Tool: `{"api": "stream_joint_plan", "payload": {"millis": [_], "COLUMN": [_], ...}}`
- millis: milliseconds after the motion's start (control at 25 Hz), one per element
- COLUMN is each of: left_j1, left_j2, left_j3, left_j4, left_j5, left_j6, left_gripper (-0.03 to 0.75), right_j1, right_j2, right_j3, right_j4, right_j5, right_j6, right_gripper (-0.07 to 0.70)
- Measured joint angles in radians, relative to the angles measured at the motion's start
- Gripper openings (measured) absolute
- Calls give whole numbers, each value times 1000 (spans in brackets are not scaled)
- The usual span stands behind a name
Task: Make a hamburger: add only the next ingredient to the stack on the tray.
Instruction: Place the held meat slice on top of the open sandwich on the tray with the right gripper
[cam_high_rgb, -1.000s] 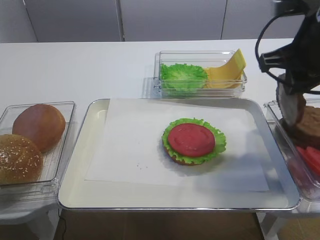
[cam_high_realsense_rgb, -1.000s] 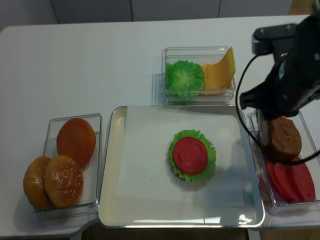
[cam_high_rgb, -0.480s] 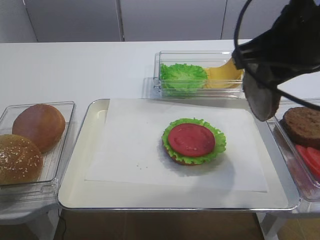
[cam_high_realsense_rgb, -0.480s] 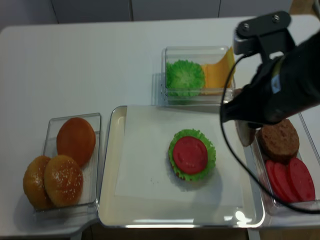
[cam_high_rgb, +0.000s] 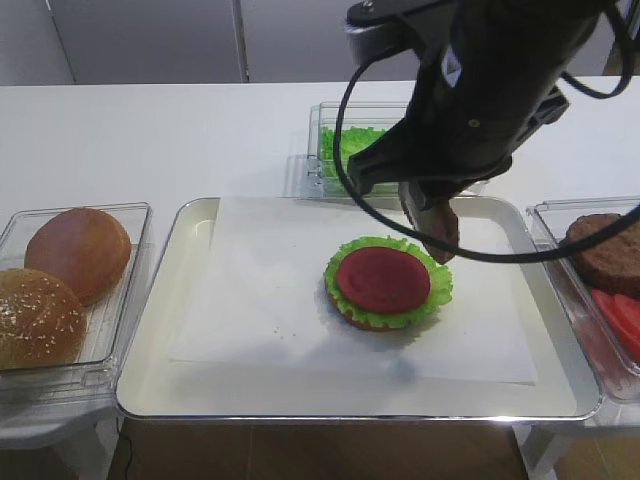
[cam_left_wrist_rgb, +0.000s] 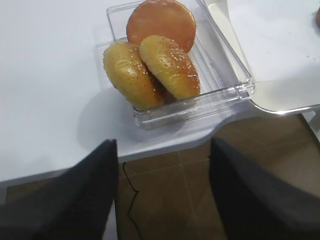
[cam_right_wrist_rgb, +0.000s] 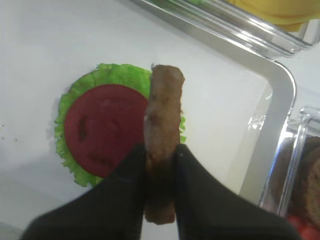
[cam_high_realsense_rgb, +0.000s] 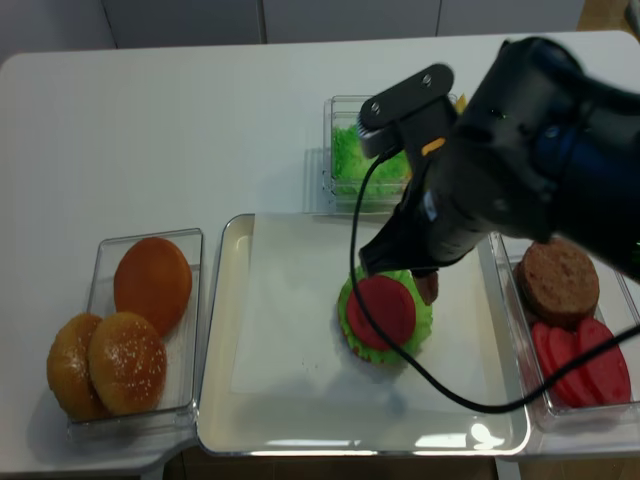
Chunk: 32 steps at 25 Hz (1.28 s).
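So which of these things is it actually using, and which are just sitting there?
In use:
- patty, gripped on edge by the right gripper
- stack
- tray

Just sitting there:
- buns
- lettuce box
- spare patty
- tomato slices

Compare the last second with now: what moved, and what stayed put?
The right end effector, shut on the meat patty throughout, carried it leftward from above the right-hand box to just over the stack on the tray. The patty hangs edge-on beside the tomato slice, not yet laid down. A second patty remains in its box. Stack, buns, lettuce box and tray are unchanged.
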Motion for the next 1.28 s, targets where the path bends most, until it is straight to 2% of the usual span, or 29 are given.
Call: {"api": "stream_joint_plan", "payload": {"millis": [280, 1280], "left_j1": [0, 0], "left_j2": [0, 0], "left_j3": [0, 0], "left_j4": [0, 0], "left_j5": [0, 0], "left_j6": [0, 0], "left_gripper": [428, 428], "right_j1": [29, 30], "right_j2": [59, 97], "right_j3": [-4, -11], "right_j4": [-20, -51], "right_j5": [-9, -19], "right_j6": [1, 1], "right_gripper": [124, 123]}}
